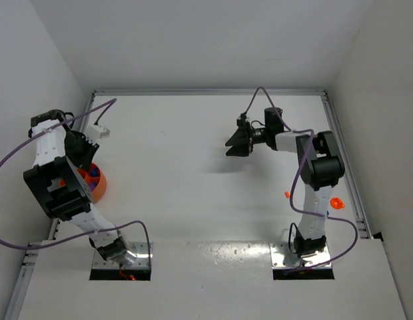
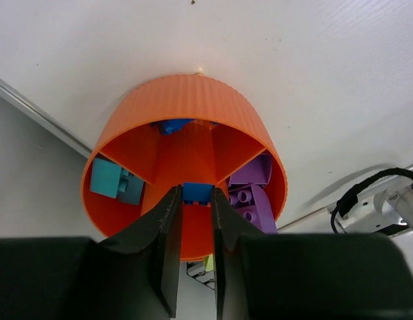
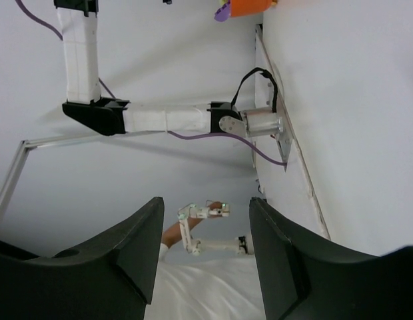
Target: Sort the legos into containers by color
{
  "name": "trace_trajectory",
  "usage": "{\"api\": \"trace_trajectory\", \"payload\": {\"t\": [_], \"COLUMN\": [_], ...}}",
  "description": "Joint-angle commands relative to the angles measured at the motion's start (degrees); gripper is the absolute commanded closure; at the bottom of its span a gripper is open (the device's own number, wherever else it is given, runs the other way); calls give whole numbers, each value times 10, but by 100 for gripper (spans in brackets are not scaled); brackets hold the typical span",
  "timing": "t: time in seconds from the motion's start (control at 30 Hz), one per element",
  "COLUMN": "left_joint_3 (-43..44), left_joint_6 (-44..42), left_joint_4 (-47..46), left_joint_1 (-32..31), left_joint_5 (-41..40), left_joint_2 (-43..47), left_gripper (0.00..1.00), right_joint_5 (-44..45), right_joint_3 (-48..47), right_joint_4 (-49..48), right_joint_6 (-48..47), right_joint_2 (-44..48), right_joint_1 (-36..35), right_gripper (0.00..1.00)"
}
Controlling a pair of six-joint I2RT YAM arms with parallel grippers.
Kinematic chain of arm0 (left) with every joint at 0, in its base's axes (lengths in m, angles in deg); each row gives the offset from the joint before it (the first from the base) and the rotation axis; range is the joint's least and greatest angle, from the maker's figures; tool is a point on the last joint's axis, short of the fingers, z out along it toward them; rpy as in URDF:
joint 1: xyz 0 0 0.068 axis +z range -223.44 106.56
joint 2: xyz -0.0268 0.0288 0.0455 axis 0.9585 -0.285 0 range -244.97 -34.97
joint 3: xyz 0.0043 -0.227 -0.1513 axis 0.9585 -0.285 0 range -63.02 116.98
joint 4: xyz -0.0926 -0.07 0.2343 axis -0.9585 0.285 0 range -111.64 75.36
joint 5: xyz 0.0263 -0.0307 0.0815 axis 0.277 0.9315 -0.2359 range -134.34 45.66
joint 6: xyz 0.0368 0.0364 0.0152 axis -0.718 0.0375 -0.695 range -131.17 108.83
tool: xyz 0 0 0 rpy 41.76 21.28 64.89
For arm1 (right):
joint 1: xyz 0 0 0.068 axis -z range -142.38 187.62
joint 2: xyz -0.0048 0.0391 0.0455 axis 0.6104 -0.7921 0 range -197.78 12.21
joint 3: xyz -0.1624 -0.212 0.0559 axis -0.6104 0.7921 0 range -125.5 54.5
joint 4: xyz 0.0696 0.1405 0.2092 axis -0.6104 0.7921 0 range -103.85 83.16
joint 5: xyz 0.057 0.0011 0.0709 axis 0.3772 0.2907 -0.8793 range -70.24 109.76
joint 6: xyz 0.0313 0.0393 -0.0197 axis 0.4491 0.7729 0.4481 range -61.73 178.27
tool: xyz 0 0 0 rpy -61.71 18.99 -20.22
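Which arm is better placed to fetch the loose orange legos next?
Right. The orange legos lie beside that arm's base, and the right gripper is open and empty; the left gripper holds a blue lego at the bowl.

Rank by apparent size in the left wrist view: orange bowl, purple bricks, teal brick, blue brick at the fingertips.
Largest to smallest:
orange bowl, by far
purple bricks, as a cluster
teal brick
blue brick, smallest showing; the fingers hide part, so unsure

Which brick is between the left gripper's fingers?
The blue brick at the bowl's middle; the teal, purple and other blue ones lie in outer compartments.
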Motion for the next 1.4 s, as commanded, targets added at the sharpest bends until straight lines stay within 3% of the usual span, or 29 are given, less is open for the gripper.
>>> {"api": "trace_trajectory", "payload": {"t": [0.0,0.3,0.43,0.47,0.53,0.7,0.77,0.8,0.83,0.87,0.93,1.0,1.13,1.3,1.37], "left_joint_3": [16,22,36,36,36,54,79,95,105,115,143,168,190,172,206], "left_joint_6": [7,30,44,44,44,44,51,62,90,110,184,208,231,231,238], "left_joint_4": [-7,-35,-45,-45,-51,-45,-51,-68,-78,-101,-129,-134,-139,-160,-160], "left_joint_1": [0,-18,-24,-24,-24,-24,-17,-22,-30,-40,-92,-137,-261,-320,-336], "left_joint_5": [-2,3,8,8,8,40,77,114,145,158,165,165,160,154,154], "left_joint_2": [-17,-28,-33,-33,-33,-28,-4,4,18,25,32,32,32,23,-8], "left_gripper": [83,74,59,50,43,42,42,40,39,37,34,34,34,34,34], "right_joint_5": [2,7,14,20,32,77,108,174,311,364,427,471,571,625,639], "right_joint_3": [5,5,5,5,5,16,-4,-48,-78,-101,-137,-143,-131,-53,4], "right_joint_4": [4,10,47,58,85,161,272,426,502,546,597,610,697,786,792], "right_joint_6": [-19,-31,-65,-71,-86,-132,-222,-355,-426,-481,-563,-586,-750,-908,-972], "right_joint_2": [35,40,45,45,45,56,75,81,97,104,118,142,209,305,368], "right_joint_1": [6,11,16,16,23,52,64,69,74,74,65,73,80,87,97], "right_gripper": [45,45,45,44,44,43,43,39,37,37,37,37,40,56,61]}}
